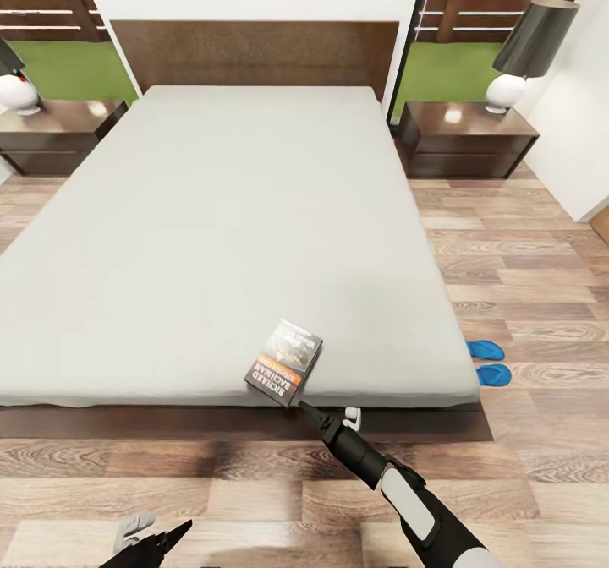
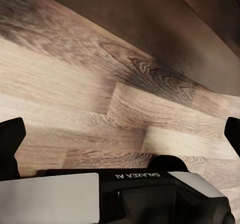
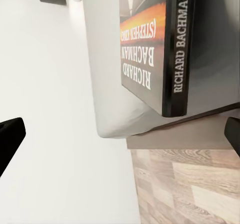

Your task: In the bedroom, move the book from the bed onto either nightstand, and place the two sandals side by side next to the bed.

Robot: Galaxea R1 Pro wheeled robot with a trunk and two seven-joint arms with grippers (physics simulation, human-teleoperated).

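**Two blue sandals on the floor, one book at the mattress's foot edge**

Head view: bed [image 1: 211, 213], dark frame and headboard, pale mattress. Book [image 1: 284, 363] lies flat on the mattress near its foot edge, toward the right corner, lettering facing the robot. Sandals [image 1: 489, 362], two, side by side on the wood-plank floor [image 1: 524, 281] just beside the bed's right flank near the foot. Nightstand [image 1: 467, 139] right of the headboard, carrying a white-based lamp [image 1: 524, 52] with a dark shade; a second nightstand [image 1: 55, 133] on the left. Right gripper [image 1: 326, 416] reaches to just short of the book; left gripper [image 1: 161, 543] hangs low over the floor.

Left wrist view: plank floor and the dark bed frame [image 2: 165, 19]; fingers [image 2: 10, 144] spread wide, nothing between them.

Right wrist view: book spine and cover close ahead, at the mattress edge; fingers [image 3: 7, 139] spread wide, not touching the book.
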